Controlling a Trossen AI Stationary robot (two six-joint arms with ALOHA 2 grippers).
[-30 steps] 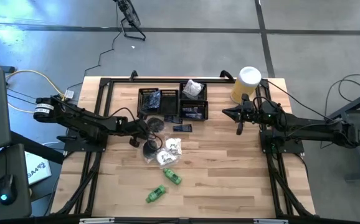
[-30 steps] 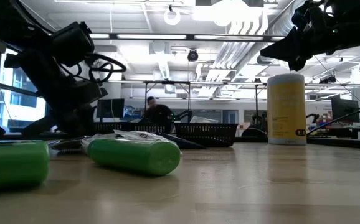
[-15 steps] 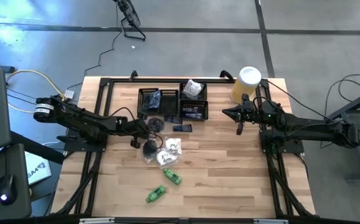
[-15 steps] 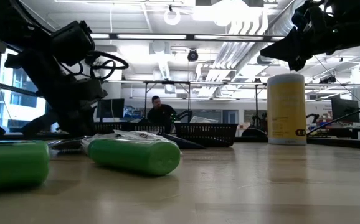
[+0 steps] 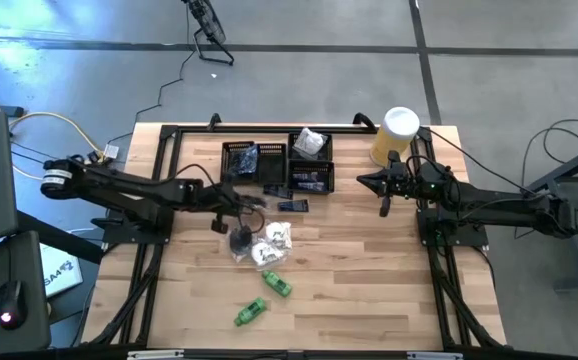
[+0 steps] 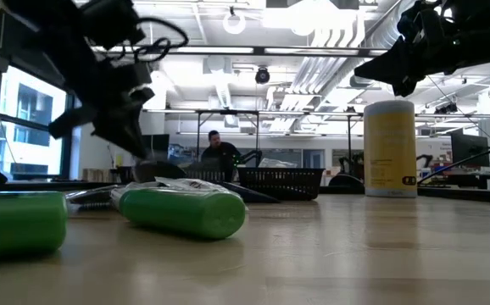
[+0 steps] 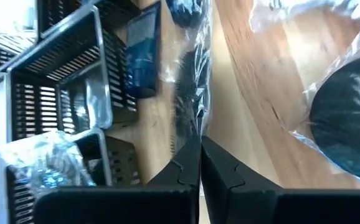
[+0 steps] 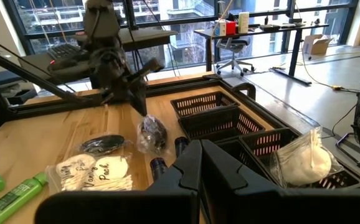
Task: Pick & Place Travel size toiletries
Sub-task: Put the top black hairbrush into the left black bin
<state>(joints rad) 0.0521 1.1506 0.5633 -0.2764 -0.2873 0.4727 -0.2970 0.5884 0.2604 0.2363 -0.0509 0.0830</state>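
Note:
My left gripper (image 5: pixel 237 207) is above the table's middle, in front of the black mesh trays (image 5: pixel 269 162), shut on a clear packet with a dark round piece inside (image 8: pixel 152 134). Lying on the table near it are another black round piece in clear wrap (image 5: pixel 241 238), white sachets (image 5: pixel 274 240), two green tubes (image 5: pixel 274 284) (image 5: pixel 250 312) and a dark packet (image 5: pixel 292 206). My right gripper (image 5: pixel 384 186) hangs shut and holds nothing in the air beside the yellow cylinder (image 5: pixel 397 135). My left gripper pinches the clear packet by its upper plastic edge (image 7: pixel 196 124) between its two fingers. They come at it from above, slanting down toward the table's right. The packet hangs below the fingertips with its dark contents (image 8: pixel 154 138) low, just off the wood.
The trays at the back hold dark packets (image 5: pixel 311 178) and a white crinkly sachet (image 5: pixel 310 142). The yellow cylinder with its white lid stands at the back right. Bare wood lies toward the near edge and the right. A person sits in the room behind the table (image 6: pixel 217 151).
My left gripper has risen from the table, most of it in the last half second, and rolled a little. The clear packet with the dark piece has come up off the wood with it. The other items have not moved.

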